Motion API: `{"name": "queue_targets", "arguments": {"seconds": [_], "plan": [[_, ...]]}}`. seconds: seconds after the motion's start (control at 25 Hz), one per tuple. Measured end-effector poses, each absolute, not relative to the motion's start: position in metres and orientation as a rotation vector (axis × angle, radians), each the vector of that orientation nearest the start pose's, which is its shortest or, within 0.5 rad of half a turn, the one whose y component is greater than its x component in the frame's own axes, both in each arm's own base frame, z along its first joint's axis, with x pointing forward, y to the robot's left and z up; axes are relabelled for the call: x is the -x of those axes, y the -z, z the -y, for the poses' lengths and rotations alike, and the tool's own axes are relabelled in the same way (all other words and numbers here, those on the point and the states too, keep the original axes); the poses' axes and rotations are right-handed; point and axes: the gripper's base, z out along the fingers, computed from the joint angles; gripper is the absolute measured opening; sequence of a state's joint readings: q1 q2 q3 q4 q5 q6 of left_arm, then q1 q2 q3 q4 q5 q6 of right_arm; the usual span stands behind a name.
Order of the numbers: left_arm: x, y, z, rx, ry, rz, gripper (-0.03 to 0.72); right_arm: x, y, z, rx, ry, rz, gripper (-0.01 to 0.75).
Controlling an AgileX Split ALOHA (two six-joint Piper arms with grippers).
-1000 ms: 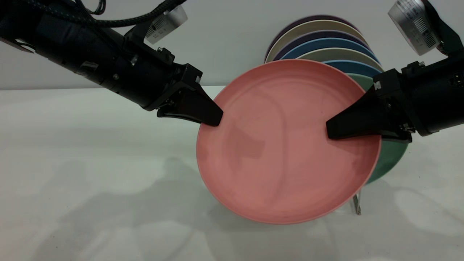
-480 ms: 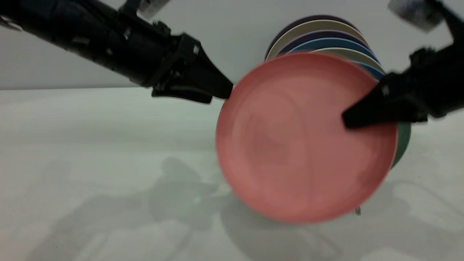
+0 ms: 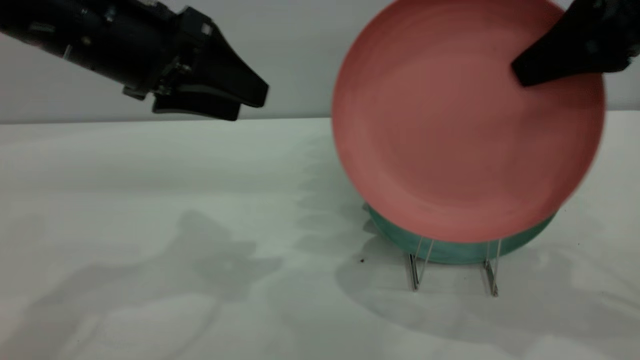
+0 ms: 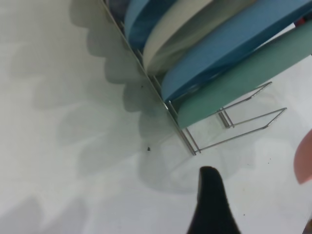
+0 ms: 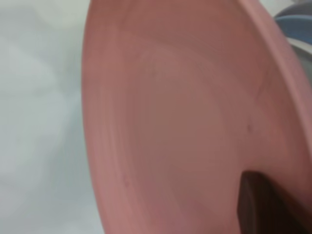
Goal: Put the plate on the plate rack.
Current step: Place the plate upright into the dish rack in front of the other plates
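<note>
The salmon-pink plate hangs upright in the air at the upper right, above the front of the wire plate rack. My right gripper is shut on its upper right rim; one finger lies on the plate's face. My left gripper is open and empty, high at the upper left, well clear of the plate. In the left wrist view its finger hovers over the table in front of the rack, whose two front loops stand empty, and the pink plate's edge shows.
A mint-green plate stands in the rack right behind the pink plate. Behind it the left wrist view shows a blue plate, a cream plate and another blue one. The white table stretches to the left.
My left gripper let go of the plate and drew back up and left. My right gripper lifted the plate up and to the right, uncovering the rack's front loops.
</note>
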State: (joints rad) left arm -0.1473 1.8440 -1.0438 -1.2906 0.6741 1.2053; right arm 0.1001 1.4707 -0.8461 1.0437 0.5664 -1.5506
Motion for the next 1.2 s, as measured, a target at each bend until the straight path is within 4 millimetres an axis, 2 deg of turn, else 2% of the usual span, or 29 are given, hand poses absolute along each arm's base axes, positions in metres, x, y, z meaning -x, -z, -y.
{"name": "queue_targets", "arguments": {"seconds": [0.2, 0.36, 0.6, 0.96, 1.2], "plan": [[-0.35, -0.179, 0.099, -0.409, 0.878, -2.4, 0.542, -0.282, -0.246, -0.065, 1.132, -0.177, -2.047, 0.087], [-0.35, -0.179, 0.099, -0.41, 0.879, -2.4, 0.542, -0.284, -0.252, -0.062, 1.169, -0.087, -1.996, 0.087], [-0.35, -0.179, 0.099, -0.41, 0.879, -2.4, 0.542, -0.292, -0.267, -0.062, 1.198, -0.032, -1.921, 0.087], [-0.35, -0.179, 0.099, -0.41, 0.878, -2.4, 0.52, -0.292, -0.269, -0.064, 1.329, 0.037, -1.823, 0.087], [-0.35, -0.179, 0.099, -0.41, 0.878, -2.4, 0.52, -0.289, -0.269, -0.082, 1.383, 0.024, -1.768, 0.087]]}}
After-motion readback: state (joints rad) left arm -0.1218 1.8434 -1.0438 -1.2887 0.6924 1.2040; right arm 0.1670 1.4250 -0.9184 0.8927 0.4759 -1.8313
